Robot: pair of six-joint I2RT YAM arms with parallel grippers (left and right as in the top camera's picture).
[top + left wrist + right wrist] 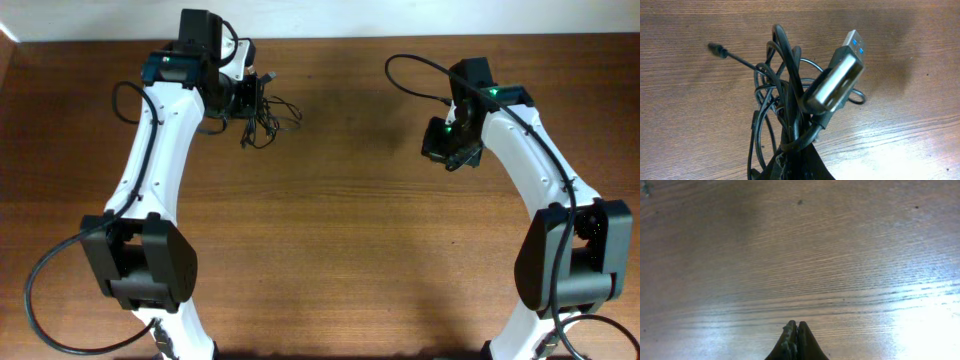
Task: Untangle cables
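The cables (266, 117) are a tangled black bunch at the back left of the wooden table. My left gripper (243, 101) is shut on the bunch. In the left wrist view the cables (785, 100) rise from my left gripper (801, 161) at the bottom edge. A large silvery USB plug (836, 79) sticks up to the right, and a small black plug (715, 49) lies out to the left. My right gripper (452, 152) hovers over bare wood at the back right, well apart from the cables. In the right wrist view it (796, 326) is shut with nothing between its fingers.
The table's back edge (330, 40) meets a white wall at the top of the overhead view. A thicker black arm cable (410, 72) loops beside the right arm. The two arm bases (150, 265) stand near the front edge.
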